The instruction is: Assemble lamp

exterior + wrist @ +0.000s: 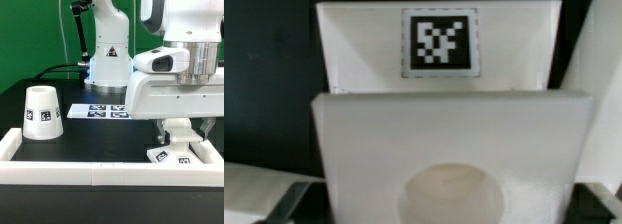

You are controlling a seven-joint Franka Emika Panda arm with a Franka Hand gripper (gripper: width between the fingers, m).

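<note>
Exterior view first. Got one shade [40, 112] standing upright on the black table [100, 140] at the exterior view's left, wide mouth down and narrow end up, so the long axis is vertical. Can count three square tags on its side. Nothing touching it, and well apart from the arm.

Over at the exterior view's right, one small base [172, 156] lying low on the table just inside the white rail frame [60, 170], with two tags facing up and toward the camera. Pincer [180, 138] hanging right above it, fingers pointing straight down and touching or nearly touching the base. Can't tell how wide the gap is or whether anything is actually gripped.

One marker board [105, 110] flat on the table between shade and arm, further back.

Wrist view next. Mostly white plastic filling the picture: the base [438, 120] seen close up, with one tag [438, 43] on the part beyond. One rounded pale shape [455, 190] sits in the nearer slab; can't tell if socket or bulb. The pincer's fingertips show at the bottom corners, either side of the nearer slab.
</note>
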